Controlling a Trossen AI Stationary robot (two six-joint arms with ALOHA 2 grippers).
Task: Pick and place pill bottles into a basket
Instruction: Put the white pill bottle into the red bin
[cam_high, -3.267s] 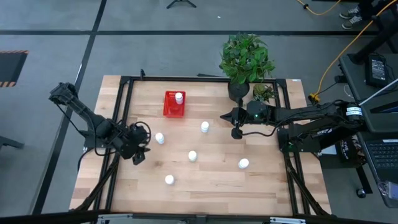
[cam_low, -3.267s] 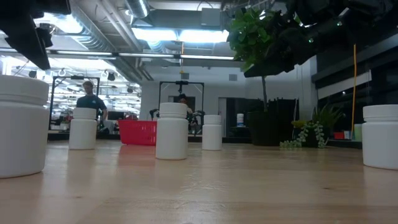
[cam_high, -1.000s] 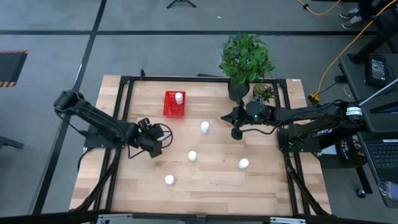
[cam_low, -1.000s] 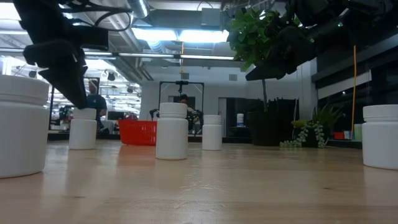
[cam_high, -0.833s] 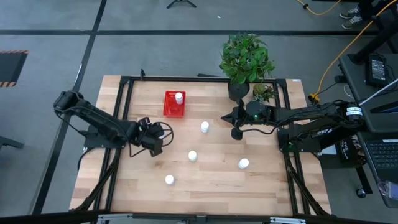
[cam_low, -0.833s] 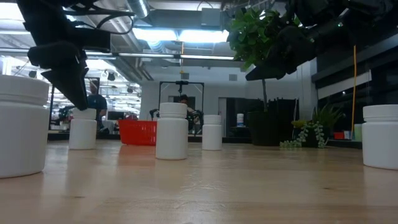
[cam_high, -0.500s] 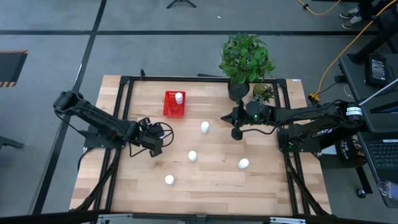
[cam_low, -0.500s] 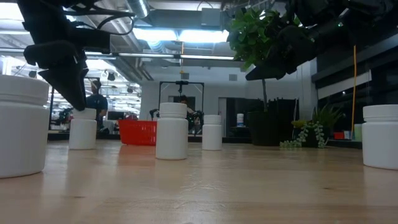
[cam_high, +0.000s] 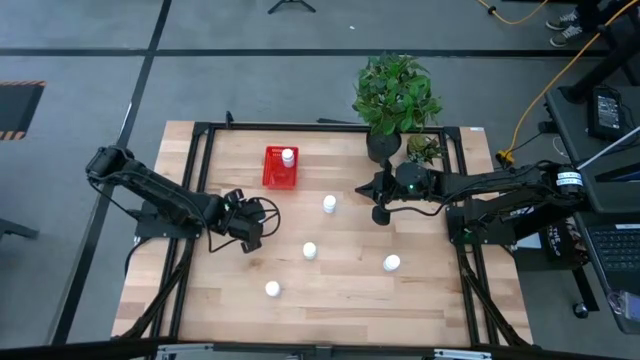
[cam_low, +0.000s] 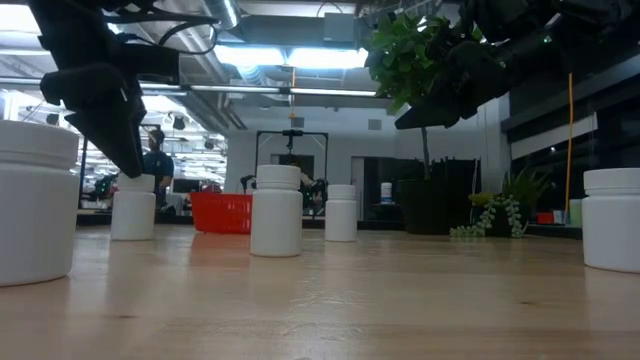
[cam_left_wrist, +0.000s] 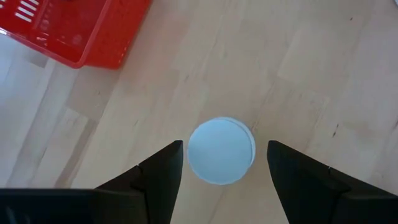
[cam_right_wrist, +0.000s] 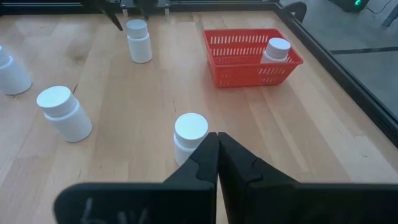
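Observation:
My left gripper (cam_left_wrist: 224, 163) is open, pointing down over a white pill bottle (cam_left_wrist: 221, 150) that stands at the table's left. Its fingers stand on either side of the cap without touching it. In the low view it hangs just above that bottle (cam_low: 133, 205). My right gripper (cam_right_wrist: 217, 149) is shut and empty, waiting right of centre (cam_high: 381, 213). The red basket (cam_high: 274, 172) at the far middle holds one bottle (cam_high: 288, 156). Several more bottles stand upright on the table (cam_high: 329, 204), (cam_high: 310, 250), (cam_high: 391, 263), (cam_high: 272, 289).
A large potted plant (cam_high: 390, 100) and a small plant (cam_high: 425, 150) stand at the far right, close behind my right arm. A dark metal frame (cam_high: 200, 160) runs round the table. A person (cam_low: 155, 155) shows in the room beyond.
Since the earliest frame my left gripper has gone toward the table's right and far edges, coming over the left bottle. Over the last second nothing has visibly changed.

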